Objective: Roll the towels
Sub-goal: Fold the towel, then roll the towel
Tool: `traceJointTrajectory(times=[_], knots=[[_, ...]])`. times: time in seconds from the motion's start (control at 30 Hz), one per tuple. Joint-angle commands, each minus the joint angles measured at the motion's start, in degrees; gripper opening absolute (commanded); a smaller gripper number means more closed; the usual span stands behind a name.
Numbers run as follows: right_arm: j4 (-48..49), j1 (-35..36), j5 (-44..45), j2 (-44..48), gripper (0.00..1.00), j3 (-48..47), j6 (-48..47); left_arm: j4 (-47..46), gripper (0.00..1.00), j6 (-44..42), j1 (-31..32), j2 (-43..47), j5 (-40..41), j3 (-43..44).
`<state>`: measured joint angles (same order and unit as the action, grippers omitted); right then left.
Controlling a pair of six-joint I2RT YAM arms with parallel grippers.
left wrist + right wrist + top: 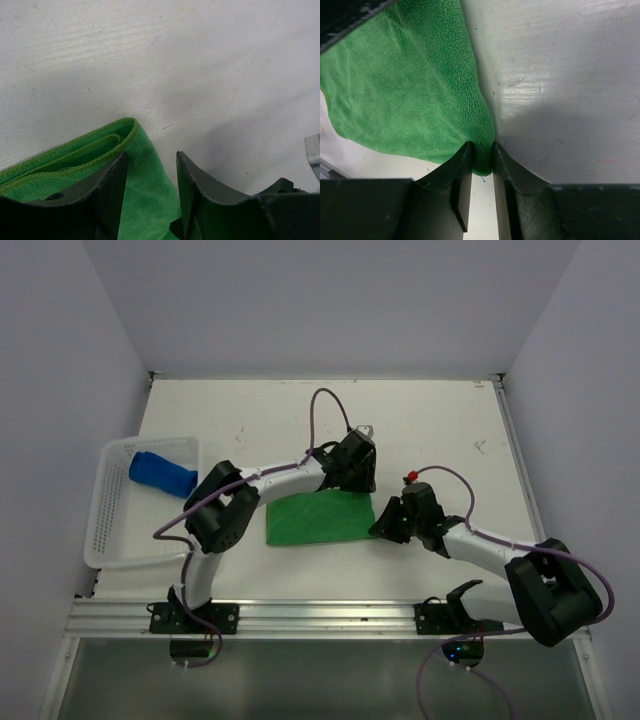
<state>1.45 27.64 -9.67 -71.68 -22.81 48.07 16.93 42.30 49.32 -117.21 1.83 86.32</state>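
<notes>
Rolling half done: blue towel stowed, green towel still flat

On the white table (440,420), the white mesh basket (105,540) sits at the left edge. The green towel (318,520) lies folded flat at the centre, between the two arms. The blue towel (160,473) rests inside the basket as a compact bundle, which reads as already rolled and put away. So one towel looks finished, while the green one shows no roll started.

The right gripper (482,147) is clenched on the green towel's near right corner, with cloth pinched between its fingers. The left gripper (150,157) is spread apart over the far right corner and grasps nothing. The roll would probably begin from this right edge.
</notes>
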Motion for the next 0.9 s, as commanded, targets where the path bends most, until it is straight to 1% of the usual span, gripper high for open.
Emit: traceJointTrajectory(times=[0.0, 0.07, 0.17, 0.27, 0.47, 0.57, 0.7, 0.87], knots=[[2.1, 0.0, 1.6, -0.5, 0.25, 1.3, 0.4, 4.2, 0.48, -1.7, 0.6, -2.4, 1.8, 3.5], [2.3, 0.0, 1.6, -0.7, 0.2, 1.5, 0.3, 7.5, 0.48, -2.2, 0.6, -4.3, 2.9, 6.0], [2.9, 0.0, 1.4, -1.0, 0.19, 1.9, 0.3, 9.4, 0.48, -2.5, 0.8, -4.9, 4.6, 7.0], [3.7, 0.0, 1.3, -1.8, 0.18, 2.2, 0.2, 8.8, 0.48, -2.5, 0.7, -4.6, 5.0, 7.0], [5.4, 0.0, 0.5, -3.4, 0.17, 2.9, 0.0, 11.0, 0.48, -2.6, 1.1, -7.1, 7.3, 11.2], [5.3, 0.0, 0.7, -3.4, 0.17, 2.9, -0.3, 12.9, 0.49, -3.1, 1.8, -8.7, 9.1, 14.0], [5.0, 0.0, 0.9, -2.9, 0.16, 3.1, -0.9, 18.0, 0.49, -3.9, 3.1, -11.7, 12.3, 18.8], [5.8, 0.0, 0.7, -2.8, 0.16, 3.7, -1.1, 19.7, 0.49, -4.1, 5.1, -13.0, 15.8, 20.0]])
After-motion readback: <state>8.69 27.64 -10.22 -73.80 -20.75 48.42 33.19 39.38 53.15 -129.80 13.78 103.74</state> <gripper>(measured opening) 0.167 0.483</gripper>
